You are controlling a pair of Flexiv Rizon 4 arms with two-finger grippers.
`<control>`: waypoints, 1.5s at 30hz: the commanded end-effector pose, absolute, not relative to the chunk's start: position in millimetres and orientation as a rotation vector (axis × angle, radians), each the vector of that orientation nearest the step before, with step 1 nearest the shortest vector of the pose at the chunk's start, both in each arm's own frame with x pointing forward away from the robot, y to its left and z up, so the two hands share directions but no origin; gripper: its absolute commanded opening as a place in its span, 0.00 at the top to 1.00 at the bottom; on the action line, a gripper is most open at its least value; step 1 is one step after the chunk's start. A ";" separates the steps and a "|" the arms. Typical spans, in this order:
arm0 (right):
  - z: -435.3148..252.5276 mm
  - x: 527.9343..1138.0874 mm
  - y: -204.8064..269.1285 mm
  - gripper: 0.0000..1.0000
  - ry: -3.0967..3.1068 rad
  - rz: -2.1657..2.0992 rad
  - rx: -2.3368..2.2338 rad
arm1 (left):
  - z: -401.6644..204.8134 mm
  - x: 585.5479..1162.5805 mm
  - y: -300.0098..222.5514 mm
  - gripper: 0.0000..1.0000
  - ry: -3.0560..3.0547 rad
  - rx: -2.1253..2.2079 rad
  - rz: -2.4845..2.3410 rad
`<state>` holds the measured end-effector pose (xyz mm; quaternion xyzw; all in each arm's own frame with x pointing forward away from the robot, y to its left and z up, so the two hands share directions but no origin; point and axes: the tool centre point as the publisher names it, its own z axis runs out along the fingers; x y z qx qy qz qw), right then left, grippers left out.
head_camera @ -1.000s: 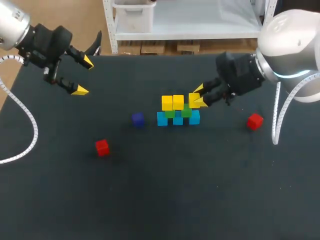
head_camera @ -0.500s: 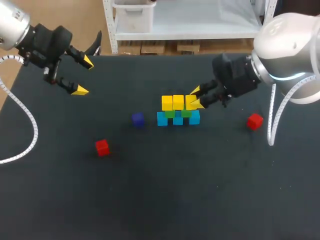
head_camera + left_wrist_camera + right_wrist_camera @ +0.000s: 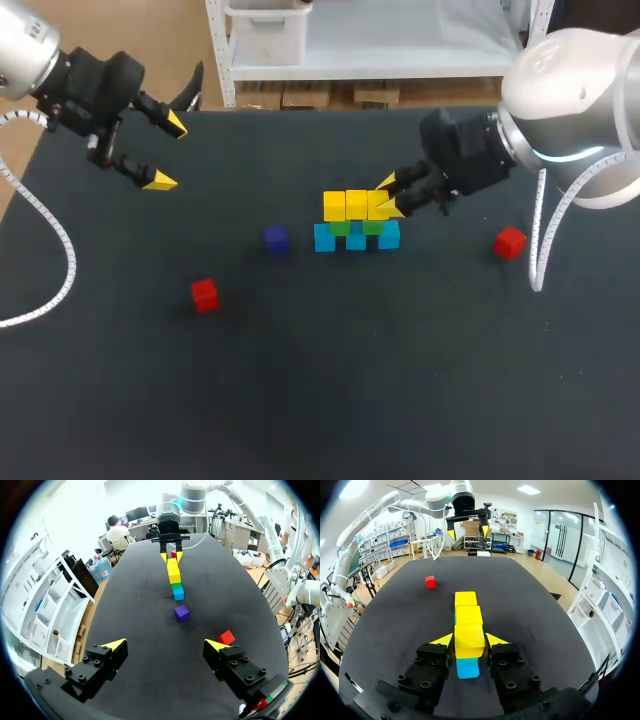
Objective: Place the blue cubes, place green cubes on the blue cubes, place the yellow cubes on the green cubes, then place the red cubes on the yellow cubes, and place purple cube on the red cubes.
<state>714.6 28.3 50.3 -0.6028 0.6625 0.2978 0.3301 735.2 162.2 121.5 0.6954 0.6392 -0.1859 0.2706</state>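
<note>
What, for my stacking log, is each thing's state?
Blue cubes: bottom row.
Green cubes: stacked on blue.
Yellow cubes: two stacked on green.
Third yellow cube: gripped, beside them.
Red cubes: loose, unstacked.
Purple cube: loose.
Left claw: open, empty.
Right claw: shut on third yellow cube.

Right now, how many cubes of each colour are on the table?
blue cubes: 3
green cubes: 2
yellow cubes: 3
red cubes: 2
purple cube: 1
Total: 11
</note>
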 end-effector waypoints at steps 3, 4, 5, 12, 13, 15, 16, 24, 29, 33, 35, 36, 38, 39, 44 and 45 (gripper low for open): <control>49.1 717.2 28.8 1.00 1.736 0.781 -1.578 | 120.8 734.6 163.0 0.00 1.717 1.873 -0.499; 48.8 717.5 28.7 1.00 1.736 0.780 -1.577 | 120.8 734.6 163.0 0.00 1.717 1.873 -0.499; 48.7 717.6 28.6 1.00 1.737 0.780 -1.577 | 120.8 734.6 163.0 0.00 1.717 1.873 -0.499; 48.1 717.6 28.5 0.53 1.740 0.782 -1.576 | 120.8 734.6 163.0 0.00 1.717 1.873 -0.499; 48.1 717.5 28.4 0.18 1.740 0.783 -1.576 | 120.8 734.6 163.0 0.00 1.717 1.873 -0.499; 47.6 717.9 27.9 0.00 1.742 0.783 -1.575 | 120.8 734.6 163.0 0.00 1.717 1.873 -0.499; 47.8 718.0 27.6 0.00 1.742 0.783 -1.574 | 120.8 734.6 163.0 0.00 1.717 1.873 -0.499; 55.3 717.4 21.7 0.00 1.737 0.791 -1.551 | 120.8 734.6 163.0 0.00 1.717 1.873 -0.499; 70.7 713.7 3.5 0.00 1.703 0.827 -1.561 | 120.8 734.6 163.0 0.00 1.717 1.873 -0.499; 81.8 708.5 -17.7 0.00 1.628 0.856 -1.624 | 120.8 734.6 163.0 0.00 1.717 1.873 -0.499; 87.3 705.5 -30.3 0.00 1.573 0.861 -1.666 | 120.8 734.6 163.0 0.00 1.717 1.873 -0.499; 90.1 704.2 -37.1 0.00 1.535 0.865 -1.697 | 120.8 734.6 163.0 0.00 1.717 1.873 -0.499; 91.2 704.1 -50.3 0.00 1.434 0.899 -1.784 | 120.8 734.6 163.0 0.00 1.717 1.873 -0.499; 91.5 703.2 -59.4 0.00 1.401 0.903 -1.805 | 120.8 734.6 163.0 0.00 1.717 1.873 -0.499; 87.7 698.5 -96.4 0.00 1.227 1.009 -1.997 | 120.8 734.6 163.0 0.00 1.717 1.873 -0.499; 87.0 697.6 -103.4 0.00 1.233 0.988 -2.014 | 120.8 734.6 163.0 0.00 1.717 1.873 -0.499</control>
